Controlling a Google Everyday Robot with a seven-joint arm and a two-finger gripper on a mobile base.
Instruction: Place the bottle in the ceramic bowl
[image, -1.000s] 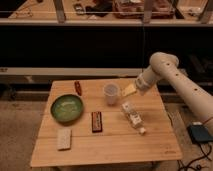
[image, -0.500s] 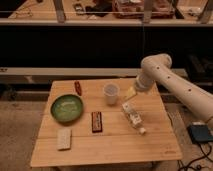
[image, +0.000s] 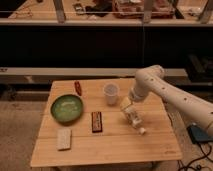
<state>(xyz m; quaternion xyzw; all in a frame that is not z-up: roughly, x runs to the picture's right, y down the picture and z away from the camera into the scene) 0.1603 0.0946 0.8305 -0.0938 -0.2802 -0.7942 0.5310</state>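
Nearest, lower left of the bench: pale rectangular block, lying flat.

Right of centre: bottle, lying on its side on the bench. Long axis diagonal, from upper left to lower right, with the light cap end toward the lower right.

Centre: dark brown wrapped bar, lying flat between the bottle and the ceramic bowl, apart from both.

Left of centre: ceramic bowl, green, upright, nothing inside.

Just above the bottle's upper-left end: end effector, on the single arm reaching in from the right edge. Released, clenched or grasping: cannot tell. Contact with the bottle: cannot tell.

Governing relation: bottle directly below the end effector and trailing off to the lower right. Judged requirement: a short approach only, with the grip set across the diagonal long axis. Then carry leftward past the bar to the bowl.

Behind, just left of the end effector: translucent white cup, upright. Treat as a likely knock hazard.

Farther, upper left of the bench: small red item.

Farthest: dark shelving.
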